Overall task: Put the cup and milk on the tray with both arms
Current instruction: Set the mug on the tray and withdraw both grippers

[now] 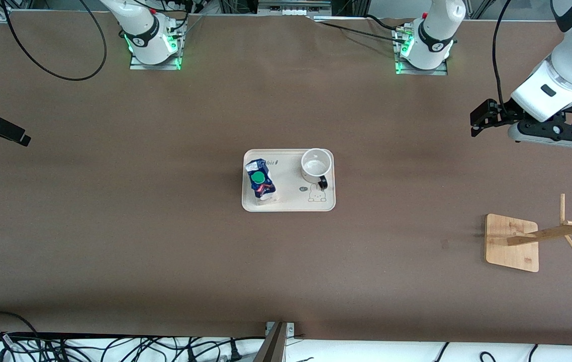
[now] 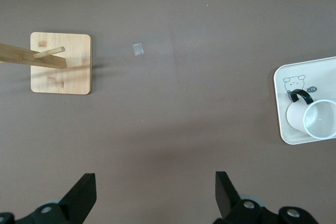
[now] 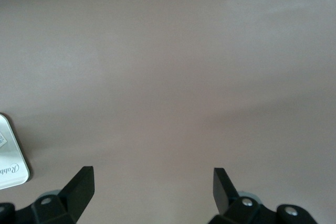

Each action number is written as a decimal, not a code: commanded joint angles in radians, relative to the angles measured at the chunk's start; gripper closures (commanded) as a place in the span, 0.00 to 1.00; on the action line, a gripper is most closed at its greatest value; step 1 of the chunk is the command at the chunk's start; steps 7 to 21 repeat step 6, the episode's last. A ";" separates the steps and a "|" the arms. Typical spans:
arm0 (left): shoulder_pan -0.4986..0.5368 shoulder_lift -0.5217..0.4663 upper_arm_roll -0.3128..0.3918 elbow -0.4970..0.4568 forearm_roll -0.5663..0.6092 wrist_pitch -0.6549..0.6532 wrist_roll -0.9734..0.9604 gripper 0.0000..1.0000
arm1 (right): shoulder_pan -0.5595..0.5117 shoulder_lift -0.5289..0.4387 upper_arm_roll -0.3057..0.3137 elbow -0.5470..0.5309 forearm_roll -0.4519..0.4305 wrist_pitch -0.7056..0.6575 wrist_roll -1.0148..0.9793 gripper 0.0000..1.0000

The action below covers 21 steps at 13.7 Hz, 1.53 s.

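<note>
Both items already sit on the tray [image 1: 289, 203], so you can judge the placing done. The cup [image 1: 315, 165] stands upright at the corner toward the left arm's end, handle turned toward the front camera. The milk [image 1: 260, 179] lies along the edge toward the right arm's end, well apart from the cup, so neither crowds the other. Your left hand [image 2: 155, 192] hangs open and empty over bare counter [image 1: 115, 226], between the tray and the wooden stand [image 1: 512, 243]. Your right hand [image 3: 153, 190] hangs open too, over bare counter beside the tray.
</note>
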 commanded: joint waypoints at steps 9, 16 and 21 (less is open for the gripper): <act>0.043 0.036 0.027 0.041 0.042 -0.035 0.071 0.00 | 0.020 0.004 -0.008 0.078 -0.017 -0.046 -0.016 0.00; 0.043 0.036 0.027 0.041 0.042 -0.035 0.071 0.00 | 0.020 0.004 -0.008 0.078 -0.017 -0.046 -0.016 0.00; 0.043 0.036 0.027 0.041 0.042 -0.035 0.071 0.00 | 0.020 0.004 -0.008 0.078 -0.017 -0.046 -0.016 0.00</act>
